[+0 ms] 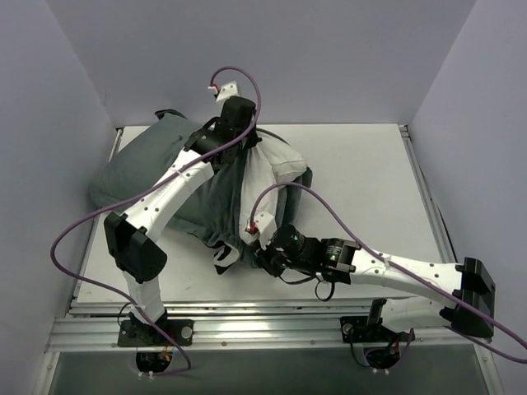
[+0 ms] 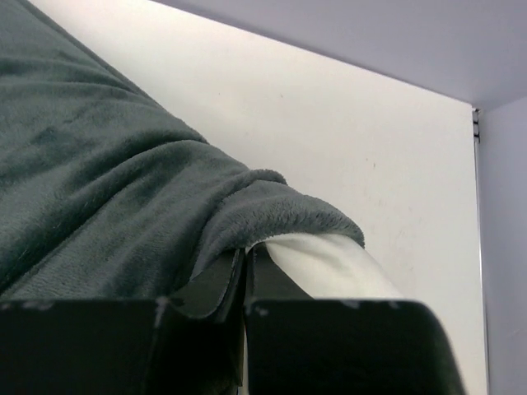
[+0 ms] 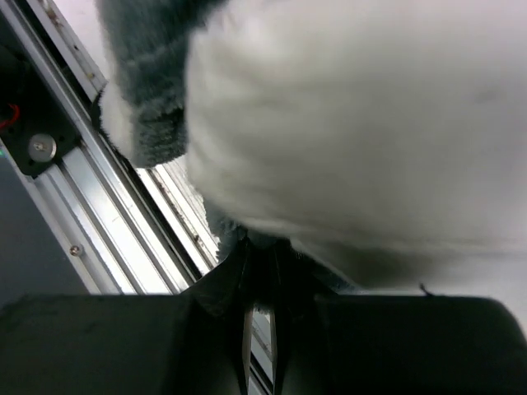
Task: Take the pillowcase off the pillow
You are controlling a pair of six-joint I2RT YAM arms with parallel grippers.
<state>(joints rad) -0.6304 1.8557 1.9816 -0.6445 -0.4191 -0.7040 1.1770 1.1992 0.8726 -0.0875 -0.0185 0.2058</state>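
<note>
The grey-green pillowcase (image 1: 148, 164) lies bunched at the table's back left. The white pillow (image 1: 268, 177) bulges out of its open side toward the middle. My left gripper (image 1: 244, 141) is at the far end of that opening. In the left wrist view it (image 2: 247, 249) is shut with its tips at the pillowcase (image 2: 99, 181) hem, where the pillow (image 2: 329, 263) emerges. My right gripper (image 1: 254, 257) is at the near end, by a black-and-white striped flap. In its own view it (image 3: 262, 243) is shut on dark fuzzy pillowcase (image 3: 152, 123) fabric under a pale soft bulk.
The white table (image 1: 354, 189) is boxed in by lilac walls on the left, back and right. An aluminium rail (image 1: 272, 317) runs along the near edge, and it (image 3: 107, 214) is close beside my right gripper. Purple cables loop over both arms.
</note>
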